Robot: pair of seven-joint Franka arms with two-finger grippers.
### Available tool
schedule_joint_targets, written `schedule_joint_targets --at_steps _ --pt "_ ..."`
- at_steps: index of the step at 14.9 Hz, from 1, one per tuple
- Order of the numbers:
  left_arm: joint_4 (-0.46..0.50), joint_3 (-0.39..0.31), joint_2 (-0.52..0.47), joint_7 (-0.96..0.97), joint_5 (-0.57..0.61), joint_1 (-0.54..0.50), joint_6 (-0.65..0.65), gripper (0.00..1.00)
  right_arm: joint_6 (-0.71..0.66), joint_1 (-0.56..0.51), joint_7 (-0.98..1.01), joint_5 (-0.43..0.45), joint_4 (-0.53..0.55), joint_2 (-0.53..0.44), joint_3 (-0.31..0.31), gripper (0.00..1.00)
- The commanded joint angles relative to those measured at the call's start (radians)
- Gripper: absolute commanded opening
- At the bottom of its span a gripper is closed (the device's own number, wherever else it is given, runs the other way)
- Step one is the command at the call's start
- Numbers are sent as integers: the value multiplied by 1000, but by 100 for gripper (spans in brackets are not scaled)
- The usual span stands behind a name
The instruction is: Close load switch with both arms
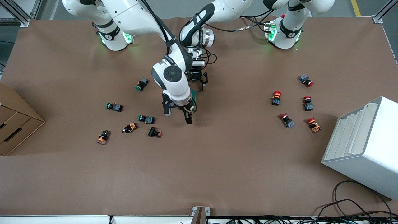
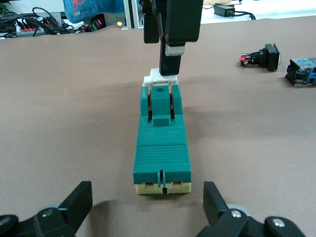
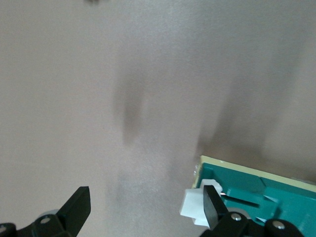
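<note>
The load switch (image 2: 162,143) is a dark green block on a cream base, lying at the table's middle. In the front view only a green edge of it (image 1: 193,93) shows under the right arm's wrist. A white piece (image 2: 159,77) sits at one end. My left gripper (image 2: 147,205) is open, low over the table, with its fingers spread just short of the switch's other end; in the front view it (image 1: 197,82) is beside the switch. My right gripper (image 3: 144,207) is open and empty. One of its fingers (image 3: 213,206) touches the white piece (image 3: 191,207).
Several green and orange push-buttons (image 1: 146,119) lie toward the right arm's end, and several red ones (image 1: 287,120) toward the left arm's end. A white stepped rack (image 1: 363,146) and a cardboard box (image 1: 15,124) stand at the table's ends.
</note>
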State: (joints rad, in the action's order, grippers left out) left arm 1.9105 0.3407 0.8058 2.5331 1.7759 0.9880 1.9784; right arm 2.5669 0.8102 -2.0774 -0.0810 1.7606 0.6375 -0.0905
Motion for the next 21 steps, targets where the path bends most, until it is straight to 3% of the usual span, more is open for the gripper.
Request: schedule_joint_targets --at_steps 1,6,9,13,21 --pt "-13 -5 16 4 10 6 -7 99 6 -23 -3 18 -46 30 9 100" --pt "-13 -3 16 4 10 6 -7 99 -17 -42 34 13 -79 15 9 100" --pt "-13 -5 16 4 10 6 -7 99 -149 -78 136 12 -145 8 9 100" --pt "-11 -3 15 4 10 6 -7 99 -296 -149 483 13 -142 -76 9 100" --pt "-24 -2 4 -2 -13 -2 -7 99 -632 -414 1331 12 -145 -238 9 100"
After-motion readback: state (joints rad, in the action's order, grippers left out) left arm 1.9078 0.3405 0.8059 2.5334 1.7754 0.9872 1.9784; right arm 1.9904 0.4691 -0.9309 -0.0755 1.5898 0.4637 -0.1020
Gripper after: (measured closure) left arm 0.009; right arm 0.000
